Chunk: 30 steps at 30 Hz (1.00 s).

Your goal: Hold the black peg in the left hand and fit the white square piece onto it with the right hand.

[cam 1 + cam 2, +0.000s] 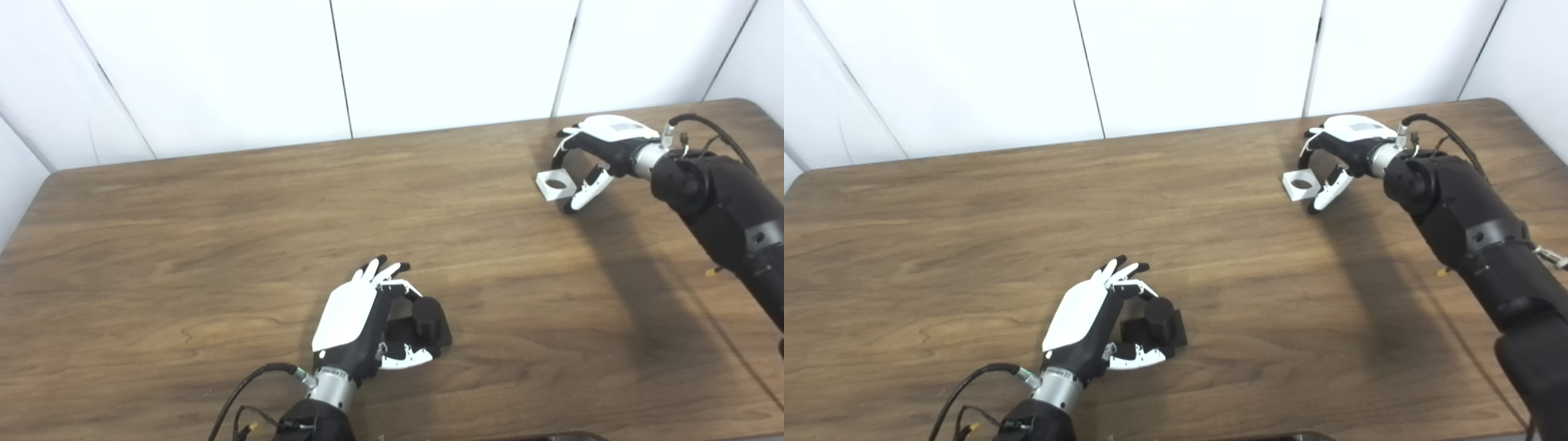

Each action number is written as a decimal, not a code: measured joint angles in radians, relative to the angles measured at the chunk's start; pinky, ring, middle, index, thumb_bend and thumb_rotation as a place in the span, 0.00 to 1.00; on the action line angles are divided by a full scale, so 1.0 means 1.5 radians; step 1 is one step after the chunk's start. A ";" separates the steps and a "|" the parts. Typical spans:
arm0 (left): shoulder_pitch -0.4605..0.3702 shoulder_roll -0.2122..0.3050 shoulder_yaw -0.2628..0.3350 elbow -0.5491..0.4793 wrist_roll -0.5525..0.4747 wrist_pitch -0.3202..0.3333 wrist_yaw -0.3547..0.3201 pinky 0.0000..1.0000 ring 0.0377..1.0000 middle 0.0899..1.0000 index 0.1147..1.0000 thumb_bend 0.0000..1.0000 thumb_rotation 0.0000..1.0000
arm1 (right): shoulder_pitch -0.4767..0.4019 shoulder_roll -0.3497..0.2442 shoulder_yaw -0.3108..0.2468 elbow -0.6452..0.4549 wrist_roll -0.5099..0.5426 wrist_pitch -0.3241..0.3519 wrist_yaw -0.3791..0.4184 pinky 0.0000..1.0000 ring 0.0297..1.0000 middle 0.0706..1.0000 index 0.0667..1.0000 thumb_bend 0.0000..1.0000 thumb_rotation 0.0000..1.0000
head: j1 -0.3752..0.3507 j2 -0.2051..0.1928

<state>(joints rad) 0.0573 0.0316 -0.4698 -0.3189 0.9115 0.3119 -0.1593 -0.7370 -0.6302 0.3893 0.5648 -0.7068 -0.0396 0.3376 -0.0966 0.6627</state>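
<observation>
The black peg (427,321) stands on its square base on the wooden table (184,245), near the front edge, with bare wood between it and the white square piece (556,184) at the far right. The peg is loosely enclosed by the half-curled left hand (367,324); a firm grip cannot be confirmed. The white piece is pinched by the right hand (597,153).

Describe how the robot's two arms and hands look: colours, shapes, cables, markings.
Both hands, left hand and right hand, have a white shell on the back, black palms, white fingers with black tips and a silver wrist ring. The arms are bulky, matte black and bare of sleeves. Black cables loop at each wrist, with small yellow connectors. No readable markings.
</observation>
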 measured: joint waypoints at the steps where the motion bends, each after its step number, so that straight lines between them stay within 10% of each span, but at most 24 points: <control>1: 0.000 0.000 0.000 0.000 0.000 0.000 0.000 1.00 1.00 0.90 0.42 0.51 0.07 | -0.002 0.001 0.003 0.002 -0.002 0.000 0.000 1.00 1.00 0.95 0.67 0.87 0.26 | 0.000 0.000; 30: 0.000 -0.013 0.000 0.007 0.003 0.001 0.006 1.00 1.00 0.90 0.42 0.52 0.06 | -0.057 0.028 0.033 0.078 -0.017 -0.028 -0.001 1.00 1.00 0.94 0.61 0.82 0.23 | -0.002 -0.002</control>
<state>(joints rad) 0.0577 0.0121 -0.4695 -0.3087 0.9163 0.3141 -0.1497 -0.8220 -0.5875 0.4391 0.6822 -0.7325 -0.0812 0.3357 -0.0997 0.6596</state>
